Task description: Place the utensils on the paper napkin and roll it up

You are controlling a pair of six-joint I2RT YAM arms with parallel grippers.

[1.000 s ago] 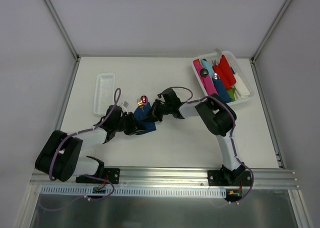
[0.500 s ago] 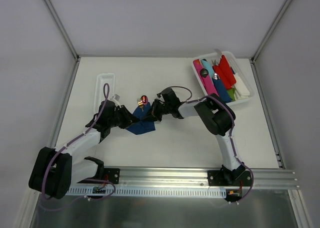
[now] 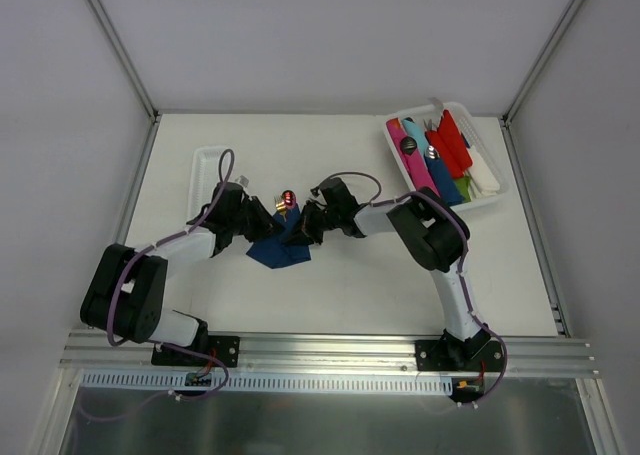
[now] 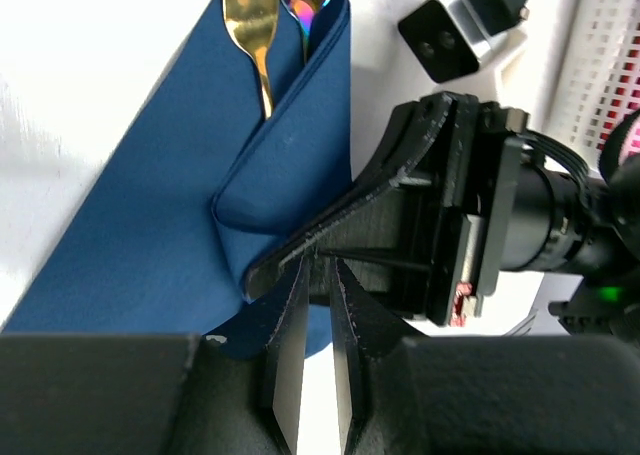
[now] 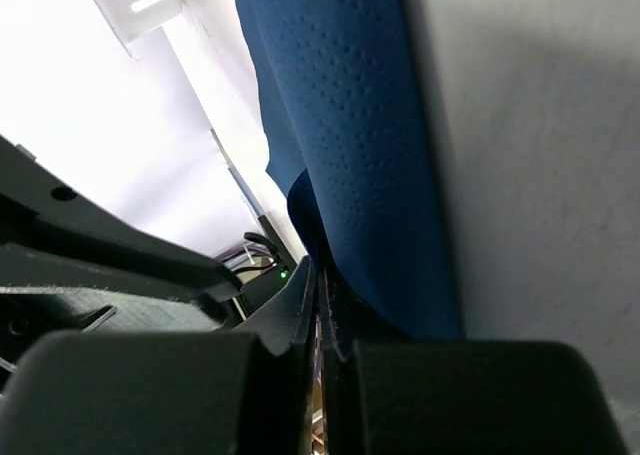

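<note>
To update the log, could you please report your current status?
Right tool shut on paper napkin fold. Left tool nearly closed at napkin edge, grip unclear. Utensils tucked in fold. Nothing blocking.

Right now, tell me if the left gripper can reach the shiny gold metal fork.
Probably yes. The gold fork sticks out uncovered from the folded dark navy-blue paper napkin, just beyond the left gripper, though the right gripper, pinching the fold, crowds the approach.
</note>
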